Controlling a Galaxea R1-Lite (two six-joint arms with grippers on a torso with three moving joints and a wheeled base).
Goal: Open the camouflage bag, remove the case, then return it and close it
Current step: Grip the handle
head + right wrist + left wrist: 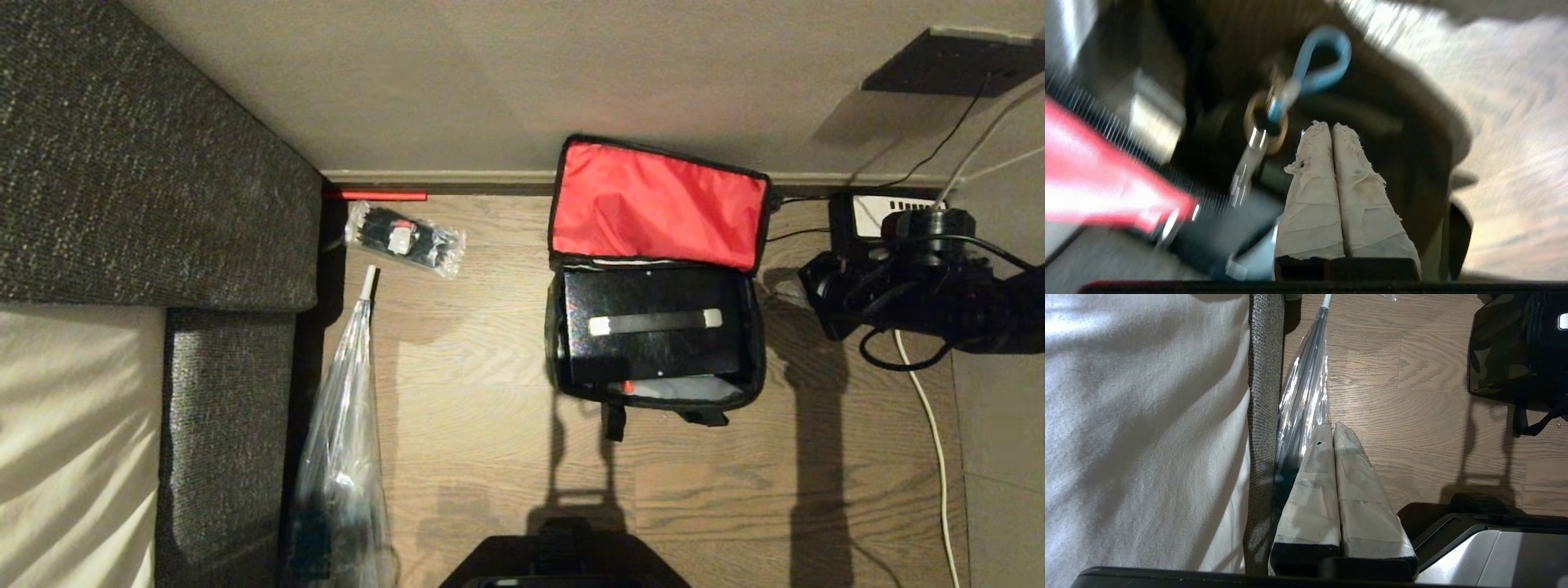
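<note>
The bag (657,278) lies on the wooden floor (490,408) with its lid (657,204) thrown back against the wall, red lining up, and the case (653,335) sits inside it with its bar handle (655,322) facing upward, so the opening looks done and the step in hand is judged to be either lifting the case out or, if it has already been returned, shutting the lid; these pictures cannot settle which. The right gripper (1331,128) hangs just off the bag's right end, its taped fingers (1314,183) pressed together on nothing. In the right wrist view a metal ring with a blue loop pull (1321,61) dangles just beside the fingertips, apart from them, and the red lining edge (1106,179) lies off to one side. The case is farther in past the bag's end wall, beyond the gripper's tips. For removal, the next move would call for spreading the fingers, crossing over the bag's rim and coming down astride the handle; for closing, it would call for catching the lid edge or the pull. The left gripper (1333,426) is parked by the sofa (1263,375), fingers closed and empty, above a plastic-wrapped umbrella (1306,388), with the bag well off to its far side.
</note>
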